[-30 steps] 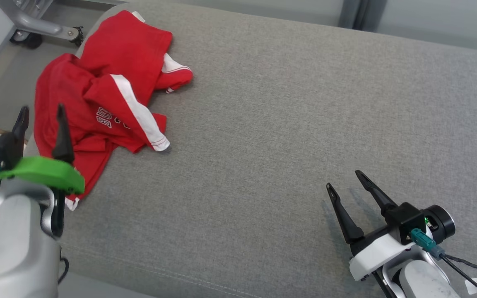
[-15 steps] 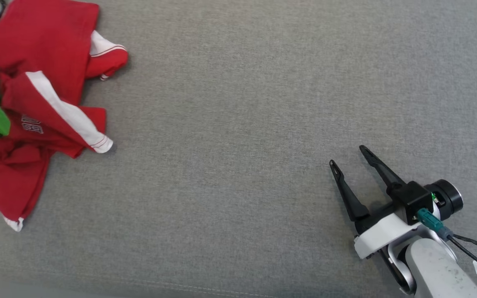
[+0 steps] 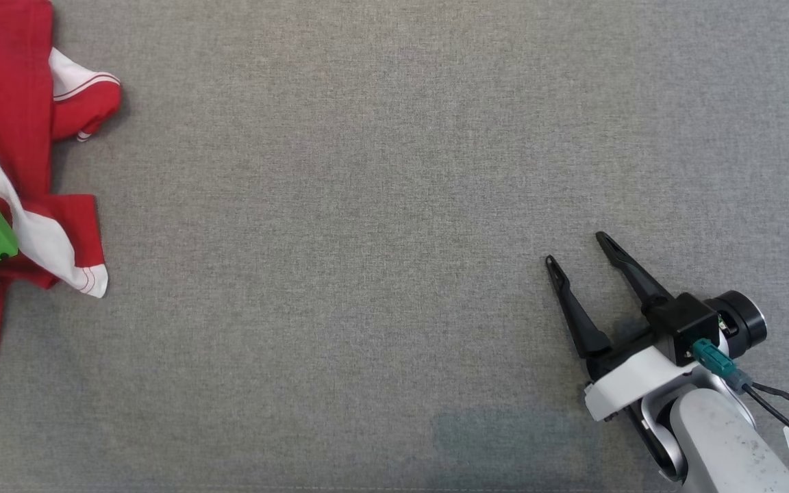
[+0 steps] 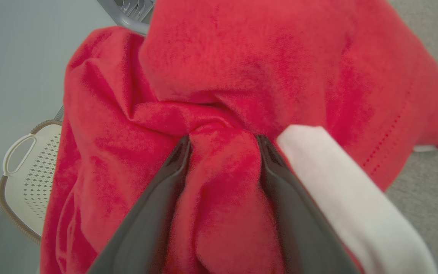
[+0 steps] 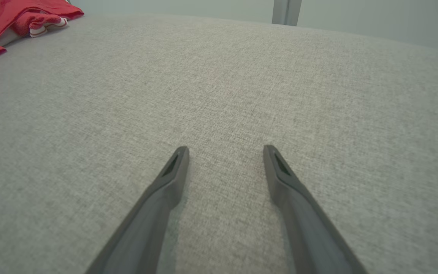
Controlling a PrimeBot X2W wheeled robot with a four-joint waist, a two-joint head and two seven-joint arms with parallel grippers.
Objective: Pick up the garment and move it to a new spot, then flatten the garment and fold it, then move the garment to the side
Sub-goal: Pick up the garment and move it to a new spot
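**Left gripper (image 4: pixel 222 142) astride a fold of the crumpled red garment (image 4: pixel 264 57)**

The garment lies in a heap at the left edge of the grey cushion (image 3: pixel 381 205). It is well apart from the right gripper (image 3: pixel 577 248), which is wide open and empty over bare cushion. The left jaws stand wide, and a ridge of cloth bulges between them, touching both fingers but not visibly pinched. I see three risks. Closing on so soft a ridge may catch only a thin layer, which would slip out on the lift. It may instead catch several layers, so the garment comes up bunched and hard to flatten. So near the edge, a dropped garment could slide off toward the basket (image 4: pixel 29 171) below.
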